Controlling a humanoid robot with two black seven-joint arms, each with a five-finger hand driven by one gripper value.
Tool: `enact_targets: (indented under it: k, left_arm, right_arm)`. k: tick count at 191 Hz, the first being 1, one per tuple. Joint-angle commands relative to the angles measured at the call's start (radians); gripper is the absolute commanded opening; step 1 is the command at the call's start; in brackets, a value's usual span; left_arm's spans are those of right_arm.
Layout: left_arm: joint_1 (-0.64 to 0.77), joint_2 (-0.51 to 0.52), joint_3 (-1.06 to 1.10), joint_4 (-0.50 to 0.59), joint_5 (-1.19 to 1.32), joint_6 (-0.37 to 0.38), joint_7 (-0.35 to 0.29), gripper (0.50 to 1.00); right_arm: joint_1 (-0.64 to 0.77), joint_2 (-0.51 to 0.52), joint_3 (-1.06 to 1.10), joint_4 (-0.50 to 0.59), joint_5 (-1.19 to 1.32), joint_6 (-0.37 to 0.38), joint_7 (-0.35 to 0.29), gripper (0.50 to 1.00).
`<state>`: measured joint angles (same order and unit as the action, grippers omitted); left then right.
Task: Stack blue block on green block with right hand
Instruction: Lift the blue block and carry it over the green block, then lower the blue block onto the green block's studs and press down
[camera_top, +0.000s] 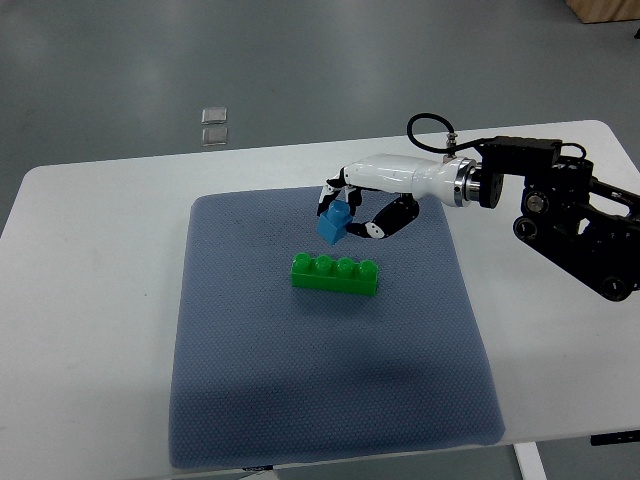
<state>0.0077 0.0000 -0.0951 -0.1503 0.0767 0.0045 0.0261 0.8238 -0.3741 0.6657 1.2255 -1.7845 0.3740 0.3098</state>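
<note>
1. The right hand (352, 207) reaches in from the right edge, its fingers curled around the blue block (334, 225), which hangs tilted above the mat.
2. The green block (335, 274) (a long four-stud brick) lies flat on the grey mat (330, 400), just below and in front of the blue block, apart from it.
3. The mat covers the middle of the white desk (90, 300); nothing lies between the two blocks.
4. Two small clear squares (214, 125) sit on the floor beyond the desk.

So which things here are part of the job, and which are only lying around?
Part of the job:
- blue block, held in the right hand
- green block

Only lying around:
- grey mat
- white table
- two small clear squares on the floor
</note>
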Motion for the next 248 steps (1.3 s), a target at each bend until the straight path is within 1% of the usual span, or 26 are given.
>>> enact_targets:
  k: [1, 40, 80, 106, 248]
  left_arm:
    - [0.0, 0.0, 0.0, 0.0, 0.0, 0.0, 0.0, 1.0]
    - [0.0, 0.0, 0.0, 0.0, 0.0, 0.0, 0.0, 1.0]
    - [0.0, 0.0, 0.0, 0.0, 0.0, 0.0, 0.0, 1.0]
    - [0.0, 0.0, 0.0, 0.0, 0.0, 0.0, 0.0, 1.0]
    - [0.0, 0.0, 0.0, 0.0, 0.0, 0.0, 0.0, 1.0]
  right_arm:
    - [0.0, 0.001, -0.028, 0.009, -0.029, -0.001, 0.002, 0.5]
    - [0.001, 0.011, -0.048, 0.011, -0.111, -0.001, 0.015, 0.5]
    - [0.015, 0.009, -0.074, 0.011, -0.144, -0.001, 0.018, 0.5]
    - [0.021, 0.011, -0.077, 0.011, -0.165, 0.0, 0.034, 0.5]
    - [0.032, 0.012, -0.104, -0.017, -0.196, 0.0, 0.034, 0.5]
